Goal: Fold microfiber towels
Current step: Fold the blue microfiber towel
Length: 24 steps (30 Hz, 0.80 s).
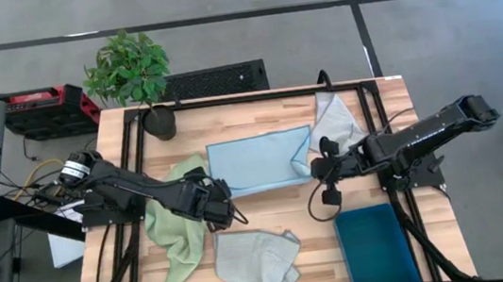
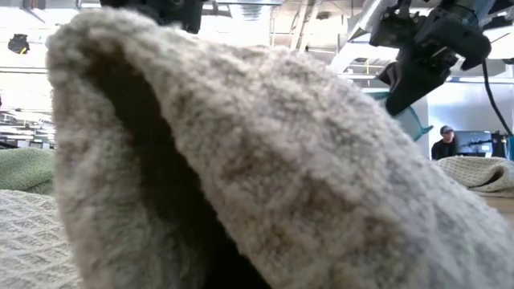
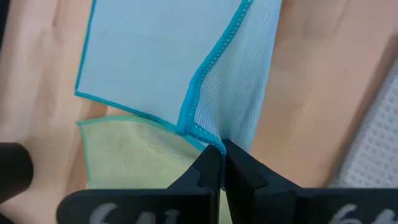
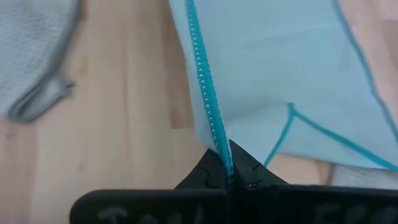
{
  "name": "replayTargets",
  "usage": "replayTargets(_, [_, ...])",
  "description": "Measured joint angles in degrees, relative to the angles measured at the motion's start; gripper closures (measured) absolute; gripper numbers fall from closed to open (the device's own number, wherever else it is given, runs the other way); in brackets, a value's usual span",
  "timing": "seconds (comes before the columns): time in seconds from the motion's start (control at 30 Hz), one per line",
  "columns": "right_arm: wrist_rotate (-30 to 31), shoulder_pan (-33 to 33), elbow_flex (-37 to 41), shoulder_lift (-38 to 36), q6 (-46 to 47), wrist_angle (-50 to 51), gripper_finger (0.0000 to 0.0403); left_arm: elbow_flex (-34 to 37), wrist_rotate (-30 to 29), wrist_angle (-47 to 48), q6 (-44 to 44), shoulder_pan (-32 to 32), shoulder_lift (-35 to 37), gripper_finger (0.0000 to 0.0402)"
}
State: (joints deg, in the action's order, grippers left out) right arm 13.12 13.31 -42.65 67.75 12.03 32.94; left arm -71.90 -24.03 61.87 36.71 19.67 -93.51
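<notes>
Two hands pinched tight on one light blue towel (image 1: 259, 162) at mid-worktop (image 1: 258, 112), left hand (image 1: 224, 210) on its near-left corner, right hand (image 1: 324, 166) on its right edge, green towel (image 1: 174, 230) under the left arm, grey towels at front (image 1: 258, 262) and back right (image 1: 337, 120)

Bare wood (image 1: 269, 210) open between the light blue towel (image 1: 258, 159) and grey towel (image 1: 258, 262), green towel (image 1: 174, 230) crowding the left, teal bin (image 1: 375, 246) blocking the front right, potted plant (image 1: 135, 78) at the back left
</notes>
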Motion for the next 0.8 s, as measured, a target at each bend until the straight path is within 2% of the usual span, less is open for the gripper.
replayTargets(0.2, [-0.38,0.27,0.0,0.09,-0.04,0.05,0.0397,-0.02,-2.02,0.03,-0.03,0.6,-0.33,0.0401])
replayTargets(0.33, [4.3,-1.18,0.0,0.09,-1.89,0.08,0.0397,-0.02,-6.84,0.35,1.14,-0.1,-0.33,0.0401])
replayTargets(0.6, [8.78,-6.65,0.0,0.11,-6.42,-0.23,0.0397,-0.02,-12.69,0.29,1.64,-4.99,-0.33,0.0401])
replayTargets(0.8, [10.63,-11.01,-0.02,0.88,-10.25,-2.23,0.0397,-0.02,-13.6,0.23,1.37,-9.54,-0.33,0.0401])
